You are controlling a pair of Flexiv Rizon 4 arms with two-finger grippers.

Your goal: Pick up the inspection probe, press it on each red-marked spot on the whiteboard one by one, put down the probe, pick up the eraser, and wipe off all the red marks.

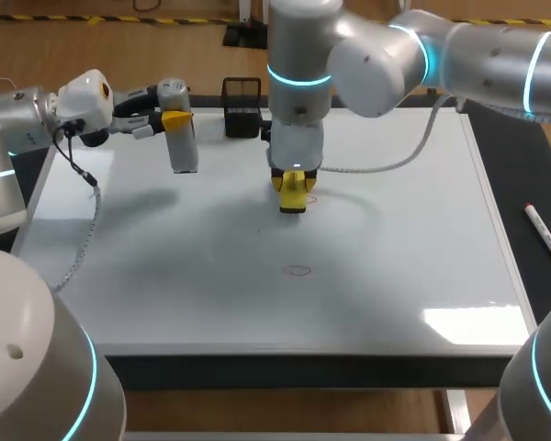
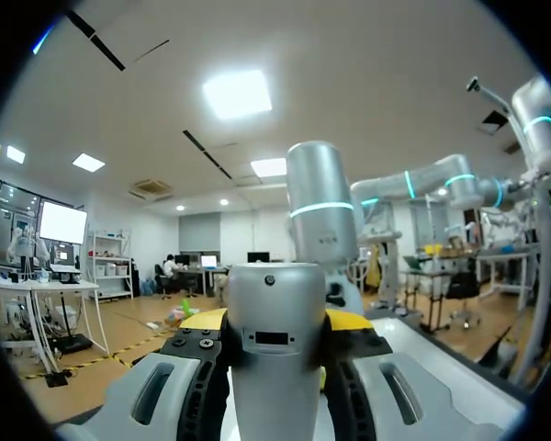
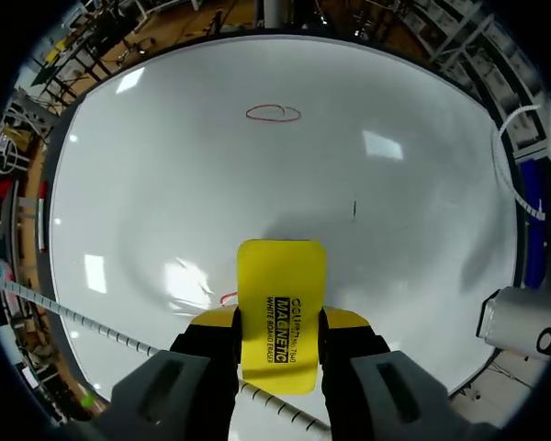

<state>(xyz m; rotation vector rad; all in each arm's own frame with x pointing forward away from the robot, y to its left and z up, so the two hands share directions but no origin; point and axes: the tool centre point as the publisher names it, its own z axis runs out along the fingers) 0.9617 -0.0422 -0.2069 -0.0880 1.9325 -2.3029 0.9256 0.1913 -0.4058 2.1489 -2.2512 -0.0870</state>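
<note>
Eraser, yellow and flat, is held level just above the whiteboard, a little far of its middle. The right gripper clamps it from both sides, fingers closed against its edges, with the arm coming straight down from above. In the right wrist view a red trace shows just beside the eraser, partly hidden under it. A second mark, a small red loop, lies nearer on the board, apart from the eraser.

At the far left, the left gripper is closed around the inspection probe, a grey cylinder held above the board's edge. It has not been set down.

The step in hand looks like wiping. To do it well, keep the eraser's felt side flat and pressed evenly. Sweep fully across the near trace, then move toward the red loop. Avoid lifting or tilting mid-stroke, which would probably leave streaks.
</note>
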